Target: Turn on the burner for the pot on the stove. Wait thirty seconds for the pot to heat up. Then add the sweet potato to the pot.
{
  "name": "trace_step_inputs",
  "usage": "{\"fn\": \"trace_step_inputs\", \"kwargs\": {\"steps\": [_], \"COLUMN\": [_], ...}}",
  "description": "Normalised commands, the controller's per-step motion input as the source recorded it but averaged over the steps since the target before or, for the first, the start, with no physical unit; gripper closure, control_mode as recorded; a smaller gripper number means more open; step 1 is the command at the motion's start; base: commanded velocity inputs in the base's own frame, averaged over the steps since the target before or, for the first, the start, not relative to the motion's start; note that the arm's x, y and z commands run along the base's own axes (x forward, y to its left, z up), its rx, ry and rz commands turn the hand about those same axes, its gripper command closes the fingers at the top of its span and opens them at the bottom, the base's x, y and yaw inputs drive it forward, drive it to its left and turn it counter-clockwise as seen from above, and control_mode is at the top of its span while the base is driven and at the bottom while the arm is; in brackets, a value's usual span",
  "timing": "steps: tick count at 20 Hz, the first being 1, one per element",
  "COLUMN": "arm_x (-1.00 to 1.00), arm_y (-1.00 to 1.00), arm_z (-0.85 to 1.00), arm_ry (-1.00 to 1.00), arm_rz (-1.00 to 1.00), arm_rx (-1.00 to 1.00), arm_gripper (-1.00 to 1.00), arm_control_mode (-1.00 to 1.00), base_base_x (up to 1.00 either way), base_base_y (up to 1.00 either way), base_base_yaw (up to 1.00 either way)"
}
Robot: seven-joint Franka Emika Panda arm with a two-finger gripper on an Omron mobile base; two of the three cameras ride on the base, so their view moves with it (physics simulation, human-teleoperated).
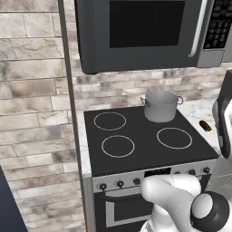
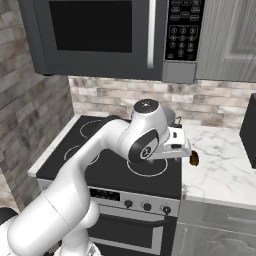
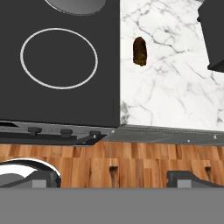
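Note:
The grey pot (image 1: 161, 106) stands upright on the back right ring of the stove (image 1: 136, 149); its base shows at the top of the hand view (image 3: 76, 4). The sweet potato (image 1: 205, 125) lies on the marble counter (image 3: 175, 87) just right of the stove, a brown lump (image 3: 140, 51) (image 2: 194, 158). My gripper (image 2: 181, 149) hovers above the stove's front right corner, left of the sweet potato. It is open with nothing between its fingers (image 3: 188, 178). Small black knobs (image 1: 120, 183) line the steel front.
A dark microwave (image 1: 145, 31) hangs over the stove. A dark appliance (image 2: 248, 132) stands on the counter at the far right. A brick wall (image 1: 31, 113) closes the left side. Wooden floor (image 3: 131, 157) lies below the stove front.

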Motion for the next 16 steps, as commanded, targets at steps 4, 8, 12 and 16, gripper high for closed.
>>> {"fn": "trace_step_inputs", "kwargs": {"steps": [4,8,12,16], "arm_x": [0.00,0.00,0.00,0.00], "arm_y": [0.00,0.00,0.00,0.00], "arm_z": [0.00,0.00,0.00,0.00], "arm_ry": [0.00,0.00,0.00,0.00], "arm_rz": [0.00,0.00,0.00,0.00], "arm_rx": [0.00,0.00,0.00,0.00], "arm_gripper": [-1.00,-1.00,-1.00,-1.00], "arm_control_mode": [-1.00,-1.00,-1.00,-1.00], "base_base_x": [0.00,0.00,0.00,0.00], "base_base_y": [0.00,0.00,0.00,0.00], "base_base_yaw": [0.00,0.00,0.00,0.00]}}
